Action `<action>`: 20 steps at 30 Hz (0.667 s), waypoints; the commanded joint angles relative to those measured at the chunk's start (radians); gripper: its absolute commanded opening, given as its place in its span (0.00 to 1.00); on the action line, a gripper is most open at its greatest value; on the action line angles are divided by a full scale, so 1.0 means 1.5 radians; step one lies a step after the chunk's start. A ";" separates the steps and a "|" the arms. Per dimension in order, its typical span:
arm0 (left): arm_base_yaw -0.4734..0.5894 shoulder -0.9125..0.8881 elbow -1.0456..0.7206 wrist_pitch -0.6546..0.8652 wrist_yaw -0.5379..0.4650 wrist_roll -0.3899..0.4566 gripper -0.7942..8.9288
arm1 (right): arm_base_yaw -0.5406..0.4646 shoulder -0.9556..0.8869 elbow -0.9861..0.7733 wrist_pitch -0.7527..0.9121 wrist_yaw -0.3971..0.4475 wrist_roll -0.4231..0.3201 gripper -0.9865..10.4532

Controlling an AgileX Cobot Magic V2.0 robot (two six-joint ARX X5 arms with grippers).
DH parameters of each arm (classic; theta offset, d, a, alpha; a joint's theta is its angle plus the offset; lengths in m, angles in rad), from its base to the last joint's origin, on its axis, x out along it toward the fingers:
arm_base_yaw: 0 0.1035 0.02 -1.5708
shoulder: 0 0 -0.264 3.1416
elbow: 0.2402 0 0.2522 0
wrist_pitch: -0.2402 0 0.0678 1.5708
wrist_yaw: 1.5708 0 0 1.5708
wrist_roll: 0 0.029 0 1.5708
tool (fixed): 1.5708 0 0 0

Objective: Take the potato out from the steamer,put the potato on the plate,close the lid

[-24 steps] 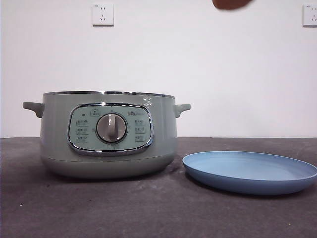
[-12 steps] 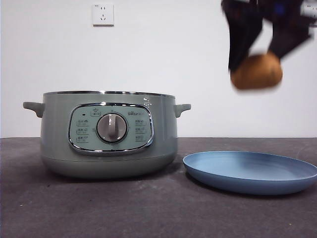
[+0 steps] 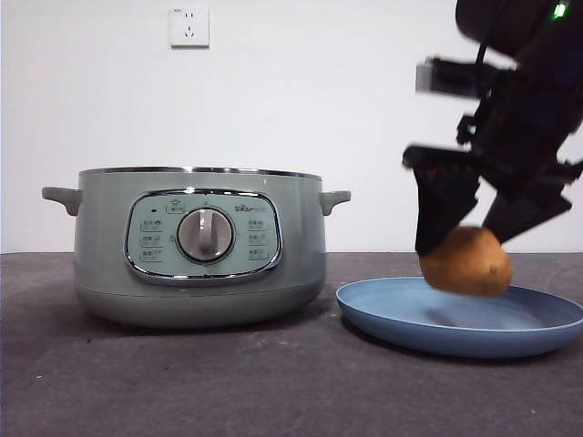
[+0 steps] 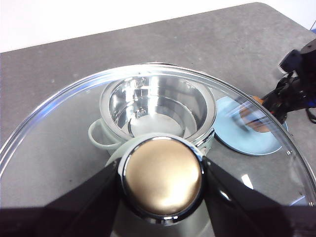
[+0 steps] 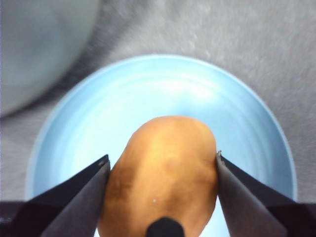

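My right gripper (image 3: 466, 246) is shut on the orange-brown potato (image 3: 465, 261) (image 5: 163, 173) and holds it just above the light blue plate (image 3: 455, 328) (image 5: 163, 94). The sage-green steamer (image 3: 200, 246) stands uncovered to the plate's left; its shiny empty bowl (image 4: 158, 106) shows in the left wrist view. High above the pot, my left gripper (image 4: 163, 182) is shut on the knob (image 4: 163, 177) of the clear glass lid (image 4: 59, 133). The other arm with the potato (image 4: 256, 121) shows through the glass over the plate (image 4: 242, 136).
The dark grey tabletop (image 3: 273, 382) runs in front of the pot and the plate. A white wall with a socket (image 3: 189, 25) stands behind. The steamer's side handle (image 3: 335, 198) points toward the plate.
The right gripper has come down from the top of the front view with the potato, from high above the plate to just over it. Steamer and plate have not moved.
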 commanded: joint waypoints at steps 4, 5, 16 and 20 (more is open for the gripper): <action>0.002 -0.006 0.006 0.028 0.005 0.003 0.07 | -0.003 0.063 -0.007 0.043 -0.020 0.011 0.07; 0.002 -0.006 0.006 0.029 0.005 0.003 0.07 | -0.003 0.068 -0.007 0.044 -0.019 0.011 0.07; 0.002 0.038 0.006 0.055 0.023 0.013 0.07 | -0.007 0.075 -0.007 0.033 -0.018 0.023 0.43; 0.001 0.072 0.006 0.095 0.040 0.013 0.07 | -0.008 0.071 -0.007 0.033 -0.016 0.024 0.61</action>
